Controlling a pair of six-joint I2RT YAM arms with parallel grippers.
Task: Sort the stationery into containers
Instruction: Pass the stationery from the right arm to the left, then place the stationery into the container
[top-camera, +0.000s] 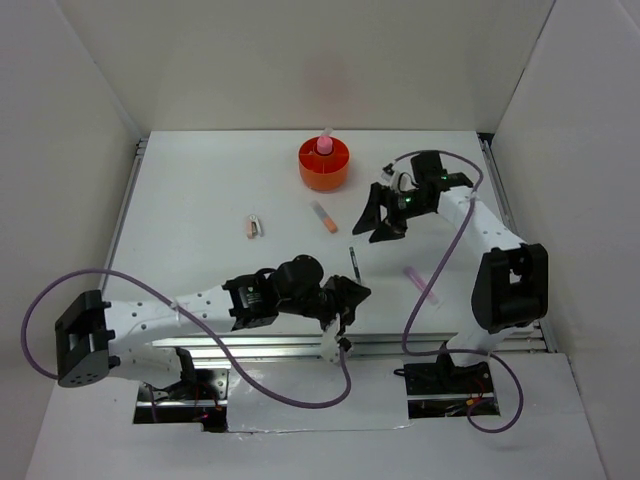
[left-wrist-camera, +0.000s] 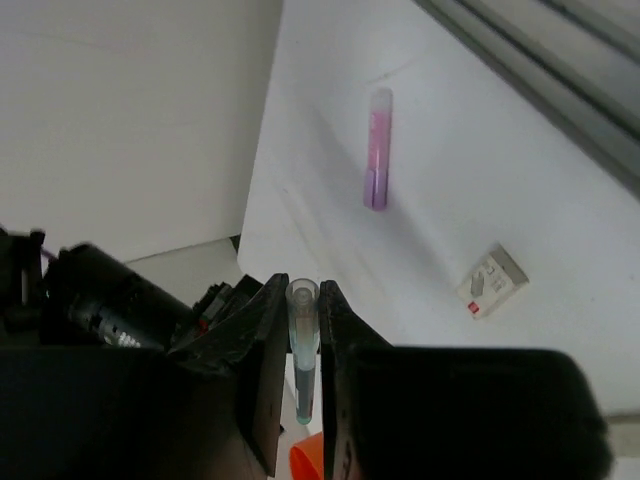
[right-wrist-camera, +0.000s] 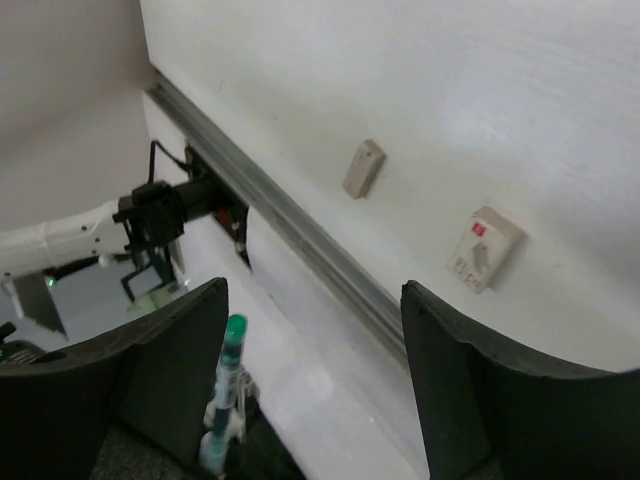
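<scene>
While the left gripper (left-wrist-camera: 301, 292) is pinching a teal-capped pen (left-wrist-camera: 303, 345) between its jaws, the right gripper (right-wrist-camera: 315, 292) is hovering over the table (top-camera: 200, 200), jaws spread wide.

One tub (top-camera: 324, 180), three pens (top-camera: 353, 262) (top-camera: 421, 284), two erasers (top-camera: 249, 228) (top-camera: 259, 228)

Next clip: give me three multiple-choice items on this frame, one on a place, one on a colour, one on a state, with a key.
1. Where is the pink glue stick?
A) lying by the left arm's base
B) standing in the tub
C) lying at the table's far right corner

2. What colour is the tub?
A) blue
B) green
C) orange

3. How is the right gripper?
A) open, empty
B) shut on a pen
C) shut on an eraser

Key:
1 B: it rises from the tub's centre.
2 C: its wall is bright orange.
3 A: its fingers stand wide apart, gripping nothing.
</scene>
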